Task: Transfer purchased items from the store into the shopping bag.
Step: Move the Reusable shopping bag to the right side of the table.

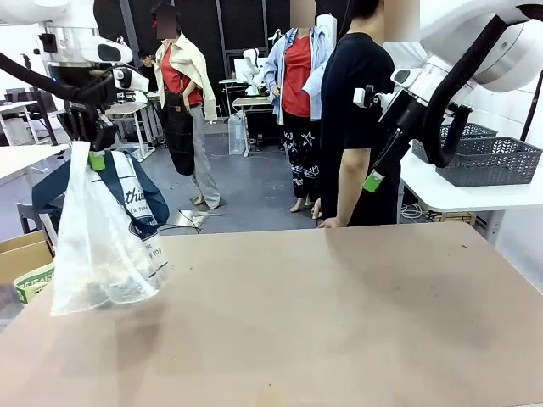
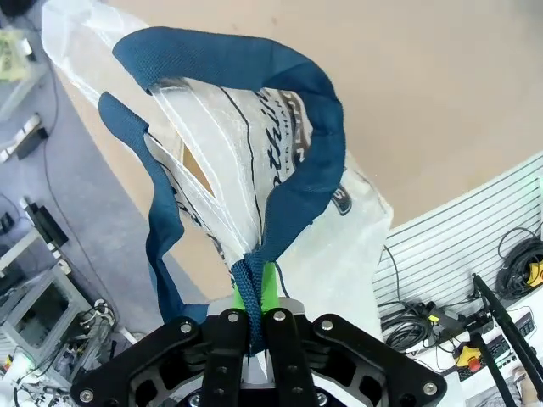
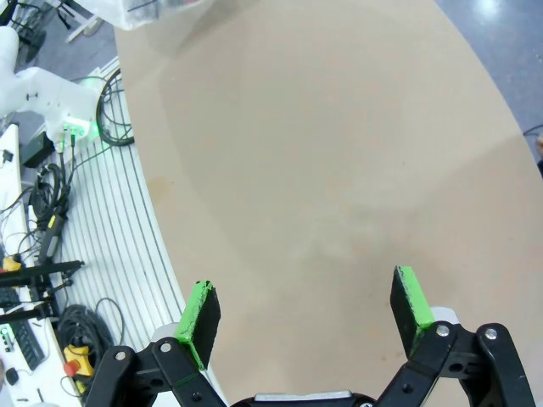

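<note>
A: Start with the front view. What are you holding?

B: Your left gripper (image 1: 92, 148) has its fingers clamped on a navy strap of the shopping bag (image 1: 102, 246), which hangs at the left edge of the tabletop (image 1: 322, 314), its bottom just about on the surface. Something dark sits low inside it; I can't tell what. Your right gripper (image 1: 375, 174) is raised near the person (image 1: 361, 127) at the far side, carrying nothing. Two grey baskets sit on a side table at the right.

A: And the left wrist view?

B: The fingers (image 2: 270, 284) pinch one blue strap (image 2: 297, 203); the second strap (image 2: 157, 220) loops free beside it. One bag, two straps, only one held. The risk, as I judge it: the bag hangs lopsided, so a swing could tip it or spill the contents, and the strap could slip through the pads.

A: The right wrist view?

B: Your right gripper's fingers (image 3: 200, 312) stand wide apart over bare tabletop, with nothing between them.
</note>
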